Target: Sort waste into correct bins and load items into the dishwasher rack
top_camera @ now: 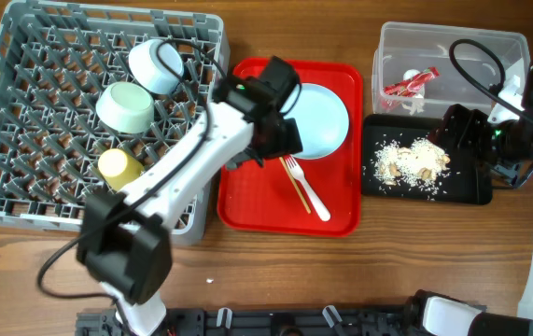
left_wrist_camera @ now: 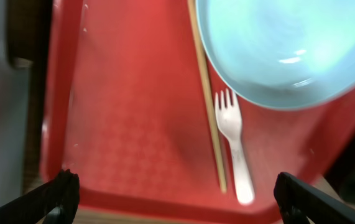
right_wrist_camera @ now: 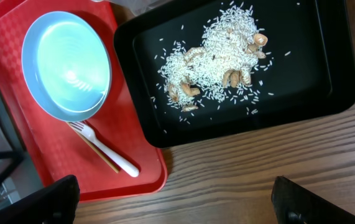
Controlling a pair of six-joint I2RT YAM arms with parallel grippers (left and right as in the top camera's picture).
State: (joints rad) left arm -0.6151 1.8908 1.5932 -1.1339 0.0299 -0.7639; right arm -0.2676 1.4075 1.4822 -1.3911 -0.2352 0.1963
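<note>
The light blue round plate (top_camera: 323, 121) lies on a red tray (top_camera: 247, 201), with the white fork (top_camera: 307, 189) and wooden chopsticks (top_camera: 296, 189) just in front of it. My left gripper (top_camera: 278, 138) hangs open over the tray beside the plate (left_wrist_camera: 283, 50); its fingers (left_wrist_camera: 59, 196) straddle the fork (left_wrist_camera: 236, 149) and chopsticks (left_wrist_camera: 208, 99) from above and hold nothing. My right gripper (top_camera: 462, 135) is open over the black tray (top_camera: 471, 191) of rice scraps (right_wrist_camera: 217, 56). The red-and-white wrapper (top_camera: 411, 84) lies in the clear tub (top_camera: 392, 42).
The grey dishwasher rack (top_camera: 23, 84) at the left holds a white bowl (top_camera: 159, 65), a pale green bowl (top_camera: 124, 107) and a yellow cup (top_camera: 119, 166). Bare wooden table (right_wrist_camera: 258, 180) runs along the front of both trays.
</note>
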